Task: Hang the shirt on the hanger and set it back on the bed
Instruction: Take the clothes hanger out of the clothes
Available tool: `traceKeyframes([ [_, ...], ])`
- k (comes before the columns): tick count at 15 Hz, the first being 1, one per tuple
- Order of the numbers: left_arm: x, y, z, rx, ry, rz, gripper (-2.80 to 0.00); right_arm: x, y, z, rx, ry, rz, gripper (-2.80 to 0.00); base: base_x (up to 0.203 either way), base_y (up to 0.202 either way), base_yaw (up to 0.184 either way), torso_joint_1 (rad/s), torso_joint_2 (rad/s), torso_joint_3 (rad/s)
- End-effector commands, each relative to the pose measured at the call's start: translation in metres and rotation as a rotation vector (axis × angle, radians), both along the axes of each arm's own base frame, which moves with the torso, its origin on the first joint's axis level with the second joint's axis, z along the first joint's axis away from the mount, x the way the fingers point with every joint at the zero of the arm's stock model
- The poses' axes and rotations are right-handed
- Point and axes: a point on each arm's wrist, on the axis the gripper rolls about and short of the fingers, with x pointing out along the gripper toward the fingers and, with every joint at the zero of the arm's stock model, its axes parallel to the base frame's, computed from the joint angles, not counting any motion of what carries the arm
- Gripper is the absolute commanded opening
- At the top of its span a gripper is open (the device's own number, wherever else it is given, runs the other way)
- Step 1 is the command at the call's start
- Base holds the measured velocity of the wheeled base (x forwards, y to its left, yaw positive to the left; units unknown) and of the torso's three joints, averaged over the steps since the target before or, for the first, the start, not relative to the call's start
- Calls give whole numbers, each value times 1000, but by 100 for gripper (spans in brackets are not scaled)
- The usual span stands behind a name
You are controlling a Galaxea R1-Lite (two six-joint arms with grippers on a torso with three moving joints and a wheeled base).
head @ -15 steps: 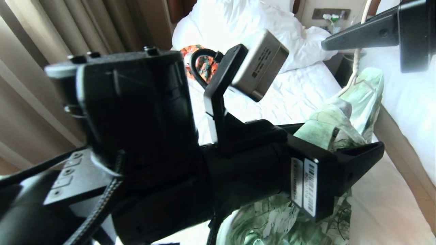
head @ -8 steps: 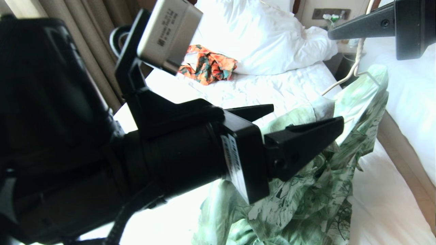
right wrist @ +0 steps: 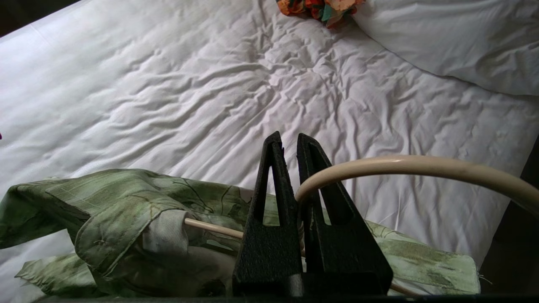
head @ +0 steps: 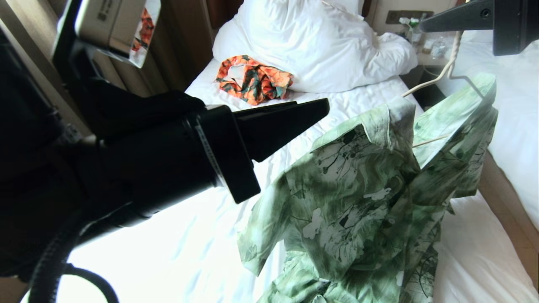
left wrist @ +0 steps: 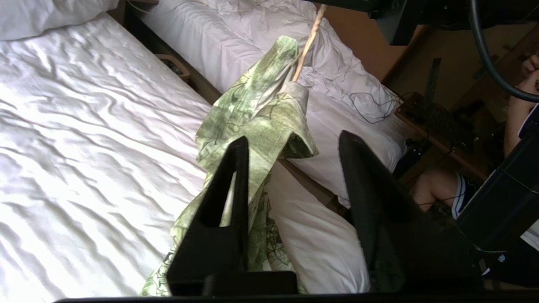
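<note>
Right gripper (right wrist: 287, 141) clamped on hanger (right wrist: 404, 166), holding it above bed (head: 366, 111). Shirt (head: 362, 198) hangs on hanger, hem on bed. Left gripper (left wrist: 290, 145) beside shirt, fingers apart, holding nothing.

No text can be read. The camera box (head: 111, 25) on the left arm carries a small dark print, and a white label (head: 206, 147) edges the left wrist, both too blurred to make out.

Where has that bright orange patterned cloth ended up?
In the head view, the crumpled orange-and-dark-green patterned garment lies on the white-sheeted bed, touching the big white pillow, beyond the mottled green flowered shirt.
</note>
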Motion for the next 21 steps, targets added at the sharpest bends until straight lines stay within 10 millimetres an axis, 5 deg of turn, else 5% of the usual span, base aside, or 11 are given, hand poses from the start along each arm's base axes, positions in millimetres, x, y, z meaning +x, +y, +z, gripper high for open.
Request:
traceKeyframes([
  [1, -1, 17, 1, -15, -7, 38, -280, -4, -7, 3, 7, -14, -17, -280, 0, 0, 0, 0, 0, 0],
  [7, 9, 47, -7, -8, -2, 181, -280, 3, -32, 13, 55, -79, -141, -280, 0, 0, 0, 54, -251, -193],
  [13, 30, 74, -18, 20, 23, 351, -280, 6, -33, 22, 90, -162, -151, -280, 0, 0, 0, 139, -494, -356],
  [21, 30, 75, -16, 16, 17, 357, -280, 19, -31, 31, 149, -266, -147, -280, 0, 0, 0, 205, -565, -369],
])
